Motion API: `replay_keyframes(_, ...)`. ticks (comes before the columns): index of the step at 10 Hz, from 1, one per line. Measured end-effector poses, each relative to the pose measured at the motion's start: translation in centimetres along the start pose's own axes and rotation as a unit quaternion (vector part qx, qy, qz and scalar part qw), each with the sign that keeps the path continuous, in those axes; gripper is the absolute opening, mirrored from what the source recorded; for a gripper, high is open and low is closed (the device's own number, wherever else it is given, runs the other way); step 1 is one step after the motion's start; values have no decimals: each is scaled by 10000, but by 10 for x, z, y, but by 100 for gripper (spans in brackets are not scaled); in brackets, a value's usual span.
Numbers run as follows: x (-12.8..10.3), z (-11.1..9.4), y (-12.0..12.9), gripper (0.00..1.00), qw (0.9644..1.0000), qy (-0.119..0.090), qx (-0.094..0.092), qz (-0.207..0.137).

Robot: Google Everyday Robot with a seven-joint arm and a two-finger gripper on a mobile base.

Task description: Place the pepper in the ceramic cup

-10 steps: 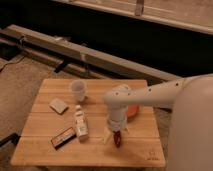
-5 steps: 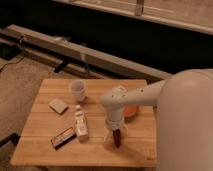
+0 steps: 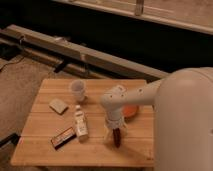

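Observation:
The pepper (image 3: 117, 139) is a small dark red sliver lying on the wooden table (image 3: 45, 150) near the front, right of centre. My gripper (image 3: 115, 134) points straight down over it, open, with a finger on each side of the pepper. The ceramic cup (image 3: 77, 89) is small and white. It stands upright at the back left of the table, well away from the gripper. My white arm (image 3: 145, 95) reaches in from the right.
An orange bowl (image 3: 132, 111) sits just behind the gripper, partly hidden by the wrist. A white bottle (image 3: 80, 124) lies left of the gripper, with a flat dark bar (image 3: 63, 137) beside it. A beige block (image 3: 58, 105) lies further left.
The arm's bulk has shifted left and fills more of the right side. The gripper stays over the pepper, barely moved.

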Motion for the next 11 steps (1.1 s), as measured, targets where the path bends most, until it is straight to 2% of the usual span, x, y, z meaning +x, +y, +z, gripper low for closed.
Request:
replay_keyframes(3, -3, 8, -4, 80, 10000, 39, 84, -4)
replay_keyframes(4, -3, 12, -5, 76, 9999, 82, 96, -4)
replay_keyframes(8, -2, 21, -8, 36, 9997, 217, 87, 41)
replay_keyframes(10, -4, 16, -8, 17, 9998, 169, 31, 59)
replay_keyframes(11, -6, 4, -10, 10, 9999, 81, -11, 67)
